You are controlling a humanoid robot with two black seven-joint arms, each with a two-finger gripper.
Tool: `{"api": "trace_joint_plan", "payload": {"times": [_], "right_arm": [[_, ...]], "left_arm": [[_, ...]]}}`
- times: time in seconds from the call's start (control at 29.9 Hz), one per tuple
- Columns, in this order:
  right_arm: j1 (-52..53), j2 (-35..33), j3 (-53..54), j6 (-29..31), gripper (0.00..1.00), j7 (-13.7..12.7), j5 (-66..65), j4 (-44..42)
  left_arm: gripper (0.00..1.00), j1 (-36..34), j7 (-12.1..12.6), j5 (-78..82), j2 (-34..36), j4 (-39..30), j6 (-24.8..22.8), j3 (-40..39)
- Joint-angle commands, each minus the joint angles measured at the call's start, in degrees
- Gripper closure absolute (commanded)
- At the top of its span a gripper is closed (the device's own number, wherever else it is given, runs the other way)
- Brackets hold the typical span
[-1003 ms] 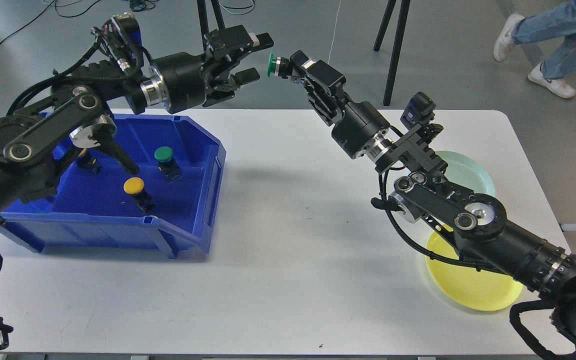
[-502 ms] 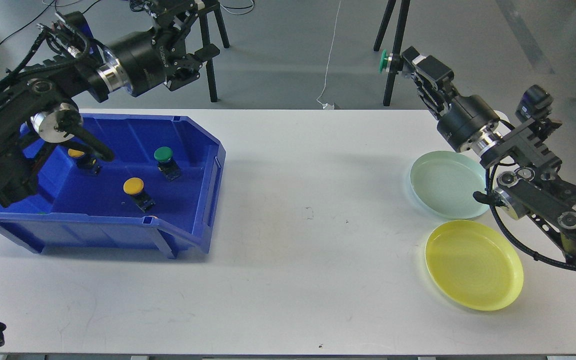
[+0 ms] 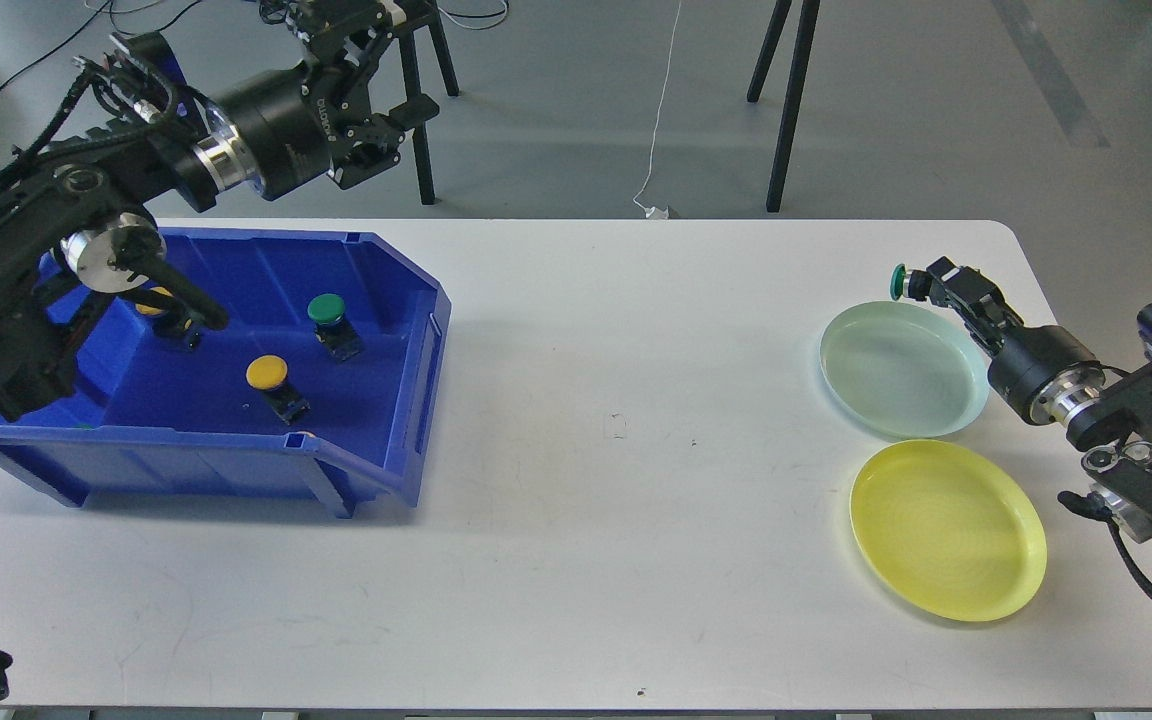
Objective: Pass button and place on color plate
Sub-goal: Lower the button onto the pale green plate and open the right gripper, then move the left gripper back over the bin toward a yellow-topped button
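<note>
My right gripper [image 3: 921,284] is shut on a green button [image 3: 898,282] and holds it just above the far rim of the pale green plate [image 3: 966,400]. A yellow plate [image 3: 946,530] lies nearer, in front of it. My left gripper [image 3: 391,75] is open and empty, raised behind the blue bin's [image 3: 376,470] far edge. In the bin lie a green button [image 3: 327,310], a yellow button [image 3: 267,373] and another yellow button [image 3: 152,303] partly hidden by my left arm.
The bin takes up the table's left side and the two plates stand near its right edge. Tripod legs [image 3: 791,100] and a cable stand on the floor behind the table.
My right gripper has carried the green button from the middle, away from the left gripper, rightward and down to the pale green plate's rim. My left arm has drawn back to the left.
</note>
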Motion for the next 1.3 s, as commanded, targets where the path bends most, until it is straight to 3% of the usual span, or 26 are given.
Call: {"api": "trace_joint_plan", "payload": {"times": [0.0, 0.13, 0.2, 0.3, 0.37, 0.8, 0.97, 1.27], "right_arm": [[0.23, 2.06, -1.21, -0.01, 0.89, -0.06, 0.09, -2.07], [0.23, 3.03, -1.65, -0.01, 0.85, -0.24, 0.00, -2.16], [0.23, 3.03, -2.00, -0.01, 0.79, -0.24, 0.00, -2.16], [0.32, 2.94, -2.09, -0.09, 0.59, -0.33, 0.00, -1.99], [0.49, 2.94, -2.09, -0.10, 0.52, -0.33, 0.00, -1.54], [0.06, -1.62, -0.51, -0.80, 0.36, 0.38, 0.53, 0.38], [-0.03, -6.46, 9.75, -0.63, 0.28, 0.73, 1.32, 7.06], [5.59, -5.41, 16.98, 4.64, 0.13, 0.03, 20.54, 7.86]], "left_arm": [[0.07, 0.00, 0.05, 0.05, -0.44, -0.03, 0.00, 0.08], [0.07, 0.00, 0.06, 0.05, -0.44, -0.03, 0.00, 0.08], [0.07, -0.09, 0.06, 0.14, -0.44, -0.03, 0.00, 0.08], [0.07, -0.09, 0.06, 0.14, -0.35, -0.03, 0.00, 0.17], [0.07, -0.09, 0.05, 0.14, -0.35, -0.03, 0.00, 0.17], [0.07, -0.17, 0.14, 0.14, 0.09, -0.03, 0.00, -0.09], [0.05, -0.26, 0.05, 0.05, 0.26, 0.06, 0.00, -0.79], [0.03, -0.35, -0.12, 0.93, 1.05, -1.95, 0.00, 0.00]]}}
